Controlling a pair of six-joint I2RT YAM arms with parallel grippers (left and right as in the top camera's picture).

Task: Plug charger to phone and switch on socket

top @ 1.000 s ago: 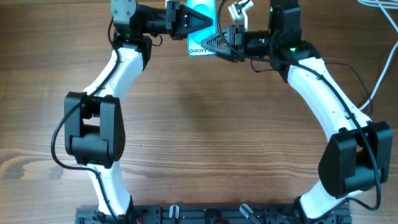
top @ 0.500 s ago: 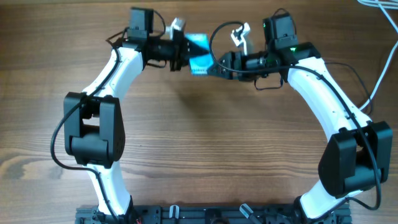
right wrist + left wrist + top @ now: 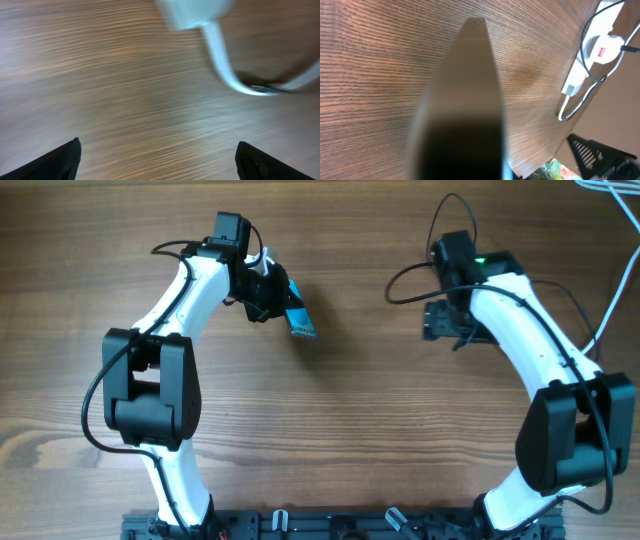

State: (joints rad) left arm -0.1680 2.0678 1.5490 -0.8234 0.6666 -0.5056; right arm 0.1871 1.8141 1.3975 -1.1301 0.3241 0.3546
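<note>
My left gripper (image 3: pixel 272 292) is shut on the phone (image 3: pixel 300 323), which is held tilted above the table so that its cyan face shows from overhead. In the left wrist view the phone (image 3: pixel 465 100) is a large blurred dark shape that hides the fingers. Further off lies the charger's white adapter (image 3: pixel 601 46), with its thin black cable (image 3: pixel 580 95) looping over the table. My right gripper (image 3: pixel 440 320) is open and empty, its fingertips (image 3: pixel 65 157) wide apart over bare wood. The blurred white socket (image 3: pixel 195 12) and its thick white cord (image 3: pixel 220 55) lie just beyond the right gripper.
Thin white cords (image 3: pixel 612 290) hang over the table's far right corner. The table's edge (image 3: pixel 555 150) shows in the left wrist view, with my right gripper's black ribbed finger in front of it.
Both arms have drawn back from the far edge. The left gripper carried the phone nearer and tilted it. The right gripper opened wide and moved right, away from the phone.
</note>
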